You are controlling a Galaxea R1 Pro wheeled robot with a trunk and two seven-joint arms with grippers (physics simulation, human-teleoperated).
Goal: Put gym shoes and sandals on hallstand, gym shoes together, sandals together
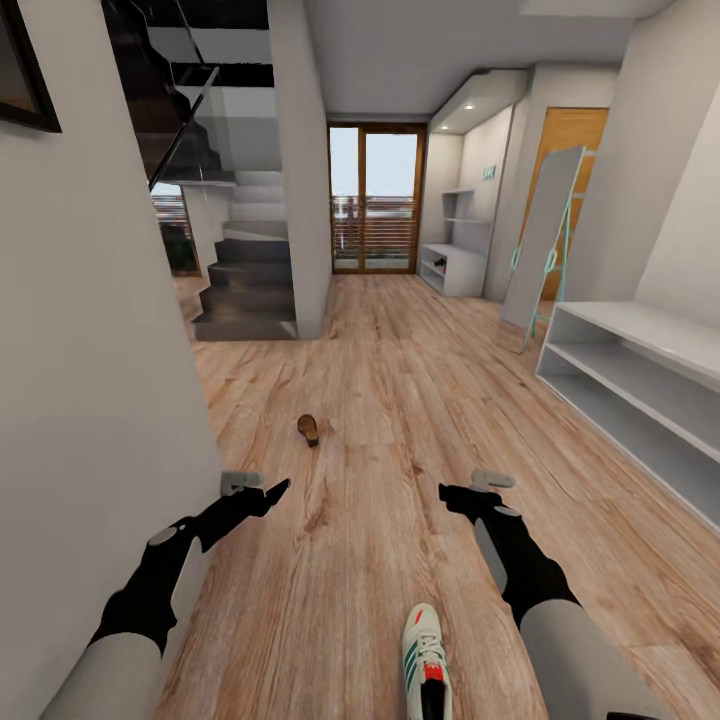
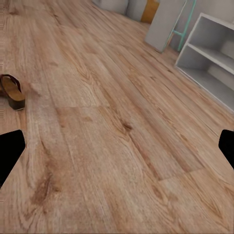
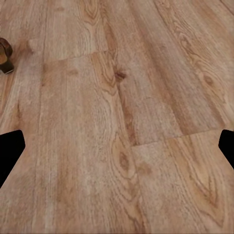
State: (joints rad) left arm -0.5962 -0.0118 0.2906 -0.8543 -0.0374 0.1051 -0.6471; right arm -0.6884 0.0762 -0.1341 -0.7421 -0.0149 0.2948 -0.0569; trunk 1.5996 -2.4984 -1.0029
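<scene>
Corridor inv.: L gripper [image 1: 262,488] & R gripper [image 1: 462,492] held fwd, low, jaws spread, nothing gripped, as for approach; 1 sandal [image 1: 308,429] on floor [image 1: 400,400] just beyond, 1 gym shoe [image 1: 426,660] on floor nearer than grippers, hallstand [image 1: 640,385] well apart, unloaded

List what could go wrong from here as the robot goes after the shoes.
1. The gym shoe lies on the corridor floor right in front of the base, between the arms; driving forward could run over or push it.
2. The sandal lies further ahead; both the left claw and right claw hang open above bare planks, so each pick likely needs repositioning.
3. The hallstand stands off to the right; a leaning panel beside it could be bumped.
</scene>
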